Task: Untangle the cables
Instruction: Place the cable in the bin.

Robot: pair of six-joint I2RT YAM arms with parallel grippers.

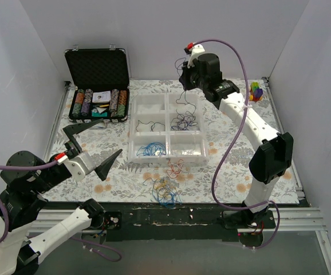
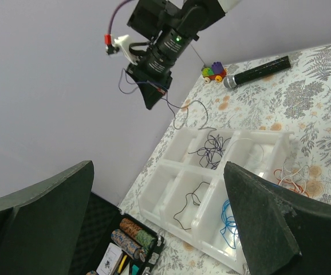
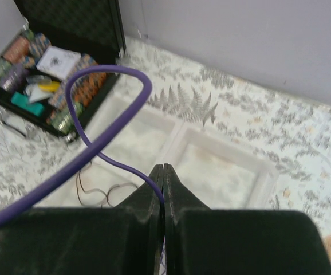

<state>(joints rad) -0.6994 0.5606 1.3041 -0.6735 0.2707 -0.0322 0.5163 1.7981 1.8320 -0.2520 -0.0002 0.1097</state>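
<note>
Nearest, at the front edge between the two arm bases: the tangle (image 1: pixel 164 192) of yellow, blue and orange cables, with a few red strands (image 1: pixel 177 167) just beyond it. Left gripper (image 1: pixel 94 150) hovers high at near left, jaws spread wide, nothing in them. The tangle lies to its right and slightly nearer, so this arm is much the closer one. Past the red strands sits the white tray (image 1: pixel 133 137), blue strands (image 1: pixel 152 149) in its near-left compartment, dark ones in others. Farthest: right gripper (image 1: pixel 185 80), raised over the tray's far end, fingers pressed together on one purple strand (image 3: pixel 114 68), which hangs roughly vertical towards the far compartments. Judgement: next move is to lower and release there.
</note>
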